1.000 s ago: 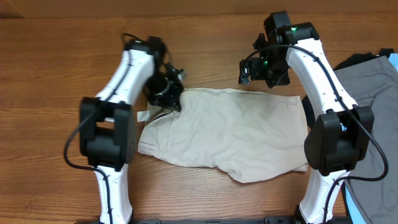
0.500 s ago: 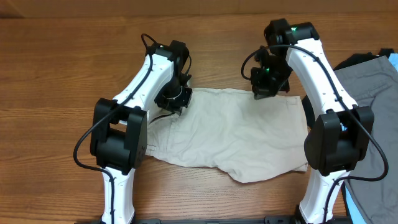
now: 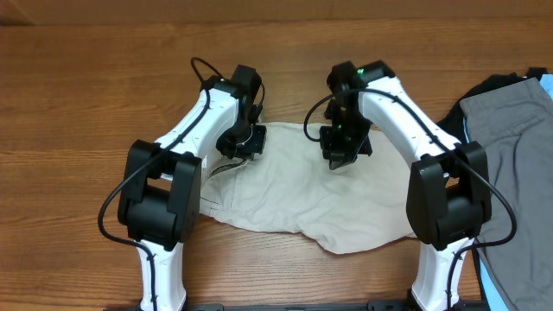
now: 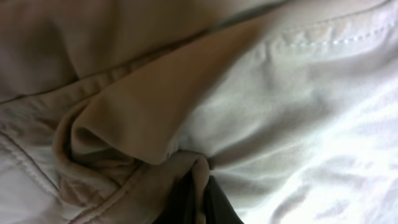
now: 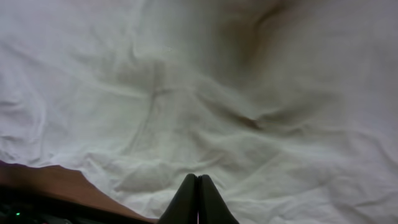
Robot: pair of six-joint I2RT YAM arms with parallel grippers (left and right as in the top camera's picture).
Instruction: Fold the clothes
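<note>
The clothes (image 3: 302, 194), a pair of beige shorts, lie spread on the wooden table (image 3: 78, 104) between both arms. My left gripper (image 3: 244, 142) sits at their upper left edge. In the left wrist view it (image 4: 202, 186) is shut on a bunched fold of the beige cloth (image 4: 124, 112) near a stitched seam. My right gripper (image 3: 343, 149) is over the upper middle of the shorts. In the right wrist view its jaws (image 5: 198, 182) are shut, tips above the pale cloth (image 5: 261, 74), with creases running toward them. The arm hides the shorts' upper right corner.
A grey garment (image 3: 510, 164) lies at the right edge of the table, with a black garment (image 3: 486, 86) under its far side. A blue object (image 3: 546, 82) shows at the right border. Bare wood (image 5: 43, 177) appears at the lower left of the right wrist view.
The right gripper went from open above the shorts' upper right edge to shut, then moved left and back toward me over the shorts. The left arm stayed at the upper left edge.
</note>
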